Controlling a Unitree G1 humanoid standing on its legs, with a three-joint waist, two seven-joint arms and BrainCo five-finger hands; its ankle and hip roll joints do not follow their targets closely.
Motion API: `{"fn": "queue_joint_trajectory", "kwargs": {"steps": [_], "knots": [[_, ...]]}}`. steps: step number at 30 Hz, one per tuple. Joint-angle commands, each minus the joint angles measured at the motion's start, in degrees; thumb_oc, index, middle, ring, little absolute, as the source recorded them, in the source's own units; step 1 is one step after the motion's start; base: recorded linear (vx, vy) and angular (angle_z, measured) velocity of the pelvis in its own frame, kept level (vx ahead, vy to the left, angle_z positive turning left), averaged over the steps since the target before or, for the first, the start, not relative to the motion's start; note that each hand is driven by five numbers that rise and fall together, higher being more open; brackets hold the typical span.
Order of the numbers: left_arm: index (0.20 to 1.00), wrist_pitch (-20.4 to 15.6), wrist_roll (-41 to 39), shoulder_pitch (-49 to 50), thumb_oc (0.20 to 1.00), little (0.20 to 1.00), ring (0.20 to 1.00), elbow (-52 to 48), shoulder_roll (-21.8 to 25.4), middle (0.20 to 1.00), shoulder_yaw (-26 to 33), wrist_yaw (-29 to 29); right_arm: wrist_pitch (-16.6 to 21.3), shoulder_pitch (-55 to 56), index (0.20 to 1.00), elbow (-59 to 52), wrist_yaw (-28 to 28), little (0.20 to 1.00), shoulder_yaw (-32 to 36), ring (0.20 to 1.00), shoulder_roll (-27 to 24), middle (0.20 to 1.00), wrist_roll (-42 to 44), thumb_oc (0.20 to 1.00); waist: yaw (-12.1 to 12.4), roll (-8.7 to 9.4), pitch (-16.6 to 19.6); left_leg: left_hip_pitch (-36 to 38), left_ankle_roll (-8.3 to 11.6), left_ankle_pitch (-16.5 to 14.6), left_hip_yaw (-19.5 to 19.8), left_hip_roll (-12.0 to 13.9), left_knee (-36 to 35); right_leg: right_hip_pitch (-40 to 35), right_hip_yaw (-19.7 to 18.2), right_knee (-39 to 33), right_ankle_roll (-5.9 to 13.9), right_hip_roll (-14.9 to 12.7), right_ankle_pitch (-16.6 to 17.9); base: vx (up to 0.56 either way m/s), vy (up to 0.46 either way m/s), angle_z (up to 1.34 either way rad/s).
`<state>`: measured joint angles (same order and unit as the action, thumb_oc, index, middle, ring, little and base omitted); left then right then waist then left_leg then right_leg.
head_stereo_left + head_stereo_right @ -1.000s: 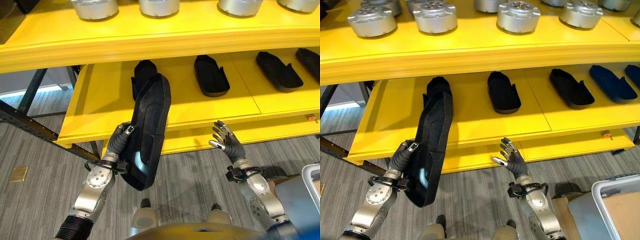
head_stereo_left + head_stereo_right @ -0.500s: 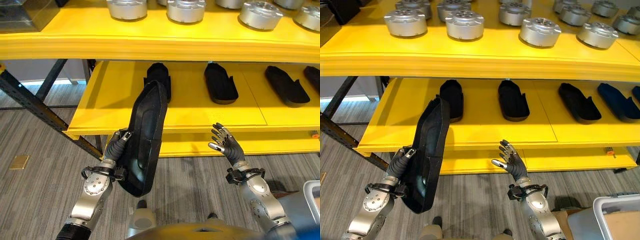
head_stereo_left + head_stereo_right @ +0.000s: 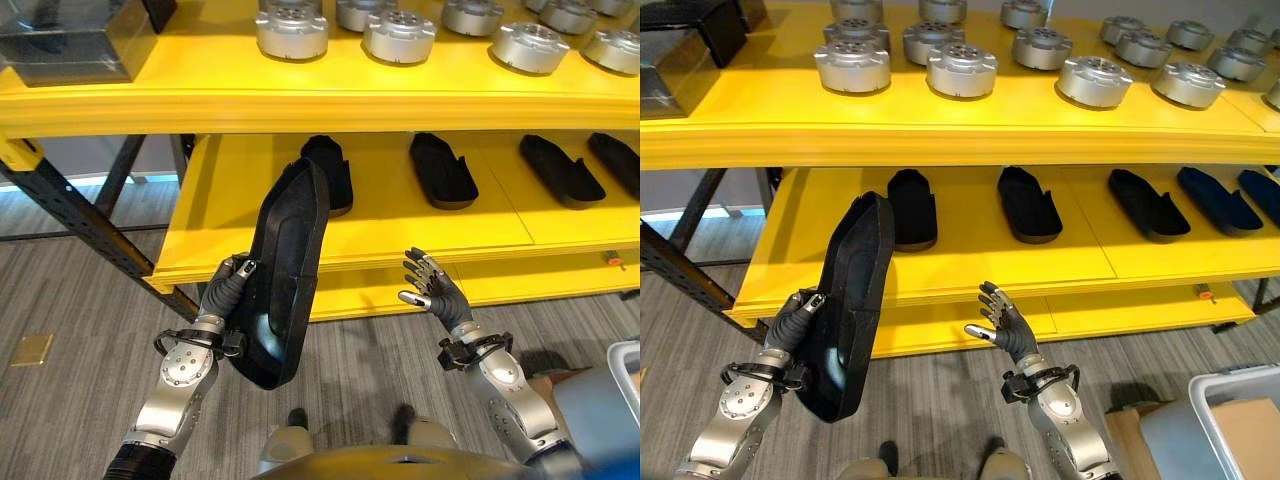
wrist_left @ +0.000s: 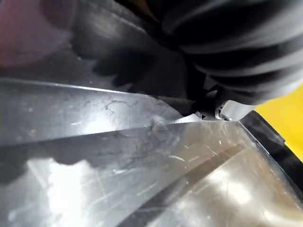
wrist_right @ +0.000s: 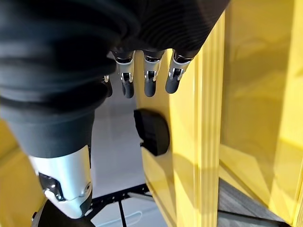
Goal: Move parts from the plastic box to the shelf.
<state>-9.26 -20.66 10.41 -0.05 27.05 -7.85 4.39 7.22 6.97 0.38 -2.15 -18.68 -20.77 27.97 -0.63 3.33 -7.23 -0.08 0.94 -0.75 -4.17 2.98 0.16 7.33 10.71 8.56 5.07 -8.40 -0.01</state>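
The long black part (image 3: 285, 275) gripped by the fingers of the left hand (image 3: 228, 290) is seen to be moulded plastic — smooth, with a soft sheen and fine scratches shown up close. Beyond the fingertips, the shelf (image 3: 380, 215) boards are coated in glossy yellow paint. The black parts (image 3: 440, 170) laid there look matt. On the board above, round parts (image 3: 960, 70) of machined metal are seen — silvery, satin-bright. The floor (image 3: 80, 290) below appears as grey wood-grain planking.

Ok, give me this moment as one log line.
left hand: holds black part upright | right hand: open, empty | lower shelf: ahead
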Motion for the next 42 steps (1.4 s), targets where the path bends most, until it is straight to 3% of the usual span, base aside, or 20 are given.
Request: {"fn": "queue_joint_trajectory", "kwargs": {"steps": [1,7,10,12,13,15,16,17,21,25,28,31,36,42], "knots": [[0.200,-4.1,0.0,-2.3,0.200,0.200,0.200,-4.9,0.0,0.200,2.4,0.0,2.7,-2.9,1.000,-2.8,-0.9,1.000,1.4,1.000,-1.4,1.000,1.4,1.000,0.9,-0.06,0.3,2.7,-0.68,-3.8,-2.0,0.2,1.5,-3.5,1.0,-5.9,1.51,1.1,2.0,0.11,-0.171,0.02],[0.200,-3.5,-0.6,-2.0,0.200,0.200,0.200,-3.9,-0.9,0.200,1.3,-1.1,3.1,0.8,1.000,-3.6,-0.6,1.000,5.1,1.000,-2.5,1.000,1.8,1.000,-0.6,-0.16,1.1,2.4,2.25,-2.9,-1.6,3.4,4.1,-7.3,1.9,-7.8,-0.68,3.5,-0.3,0.12,-0.202,0.09],[0.200,-3.6,-1.1,-2.3,0.200,0.200,0.200,-3.7,-1.4,0.200,0.9,-0.8,3.2,1.3,1.000,-3.5,-0.8,1.000,5.8,1.000,-3.9,1.000,2.4,1.000,-0.1,0.02,-1.0,-2.0,4.10,-0.2,2.1,3.2,13.7,-7.9,2.0,-7.0,-2.66,4.3,-1.7,0.03,-0.179,0.24],[0.200,-3.6,-1.1,-2.4,0.200,0.200,0.200,-3.7,-1.4,0.200,0.9,-0.8,3.2,1.3,1.000,-3.5,-0.8,1.000,5.8,1.000,-3.9,1.000,2.4,1.000,-0.3,-0.08,-0.9,-2.6,4.13,-0.5,2.5,3.2,14.4,-7.8,2.2,-6.9,-2.69,4.3,-1.7,-0.02,-0.054,0.14],[0.200,-3.5,-1.4,-2.8,0.200,0.200,0.200,-3.7,-1.5,0.200,0.7,-0.7,3.6,0.8,1.000,-3.3,-0.4,1.000,6.0,1.000,-4.6,1.000,2.1,1.000,-0.1,-0.01,-2.0,-4.0,4.58,0.9,4.8,3.8,13.8,-7.2,2.5,-6.1,-3.09,4.3,-2.6,0.01,-0.050,0.15],[0.200,-3.3,-1.4,-2.6,0.200,0.200,0.200,-4.2,-1.4,0.200,0.6,-0.6,3.8,1.3,1.000,-3.3,0.4,1.000,6.5,1.000,-4.3,1.000,2.1,1.000,-0.9,-0.03,-1.8,-3.2,4.95,3.7,2.3,9.5,8.1,-7.0,3.6,-5.4,-2.45,3.6,-3.3,0.03,0.017,0.23],[0.200,-3.3,-1.4,-2.5,0.200,0.200,0.200,-4.2,-1.4,0.200,0.6,-0.6,3.8,1.4,1.000,-3.3,0.4,1.000,6.4,1.000,-4.3,1.000,2.1,1.000,-0.8,-0.05,-1.7,-2.7,5.05,4.0,2.1,9.6,7.4,-7.0,3.5,-5.3,-2.50,3.7,-3.5,0.04,0.128,0.26],[0.200,-3.4,-1.0,-3.0,0.200,0.200,0.200,-4.1,-1.4,0.200,0.7,0.1,4.1,1.3,1.000,-3.0,1.2,1.000,6.6,1.000,-4.4,1.000,2.0,1.000,-1.0,-0.59,-1.8,-3.0,5.45,7.7,1.8,13.2,2.2,-6.3,3.7,-3.5,-1.90,2.6,-4.4,0.05,0.156,0.28],[0.200,-3.8,-0.5,-4.2,0.200,0.200,0.200,-4.6,-1.1,0.200,1.6,1.1,4.2,0.4,1.000,-1.8,1.7,1.000,6.0,1.000,-4.6,1.000,1.9,1.000,-0.9,-3.17,-2.4,-2.2,7.32,11.5,2.7,16.2,-2.7,-2.0,2.1,3.6,-0.42,0.5,-6.2,0.03,0.243,-0.07],[0.200,-4.3,-0.8,-4.1,0.200,0.200,0.200,-5.0,-0.9,0.200,2.6,0.5,4.0,0.8,1.000,-1.7,1.4,1.000,6.9,1.000,-4.0,1.000,1.4,1.000,-1.3,-4.27,-2.2,-1.9,6.51,5.7,1.8,14.2,-0.5,-1.4,0.7,4.5,1.74,-2.5,-4.9,0.05,0.280,-0.09],[0.200,-4.8,-0.3,-4.6,0.200,0.200,0.200,-4.9,0.9,0.200,3.9,0.7,3.6,2.0,1.000,-2.5,1.0,1.000,7.8,1.000,-3.3,1.000,0.7,1.000,-1.3,-3.23,-2.9,-3.1,5.89,0.6,-0.3,11.3,5.9,-3.8,0.5,1.3,3.79,-6.0,-2.2,0.07,0.311,0.04],[0.200,-5.2,1.0,-6.2,0.200,0.200,0.200,-4.2,2.5,0.200,5.3,1.9,3.2,3.0,1.000,-3.0,0.4,1.000,7.9,1.000,-2.4,1.000,0.7,1.000,-1.2,-2.28,-3.4,-4.1,5.81,-2.2,-1.9,9.4,9.8,-4.7,0.0,-1.1,4.79,-8.0,-0.8,0.05,0.273,-0.18],[0.200,-5.5,2.9,-9.4,0.200,0.200,0.200,-2.5,3.1,0.200,6.3,4.4,2.7,3.7,1.000,-3.5,-0.9,1.000,7.5,1.000,-2.6,1.000,0.6,1.000,-1.5,-0.94,-3.8,-6.0,5.47,-4.3,-2.5,8.4,13.4,-5.4,-0.1,-2.8,5.19,-9.3,0.2,0.02,0.109,-0.08],[0.200,-5.5,2.2,-18.2,0.200,0.200,0.200,4.4,2.7,0.200,5.3,9.0,2.1,2.7,1.000,-3.4,-1.3,1.000,5.8,1.000,-3.1,1.000,1.0,1.000,-2.1,0.84,-4.7,-8.4,5.78,-4.6,-2.7,8.7,15.6,-4.6,-0.5,-3.4,5.13,-9.1,1.0,-0.01,0.017,-0.05]]}}
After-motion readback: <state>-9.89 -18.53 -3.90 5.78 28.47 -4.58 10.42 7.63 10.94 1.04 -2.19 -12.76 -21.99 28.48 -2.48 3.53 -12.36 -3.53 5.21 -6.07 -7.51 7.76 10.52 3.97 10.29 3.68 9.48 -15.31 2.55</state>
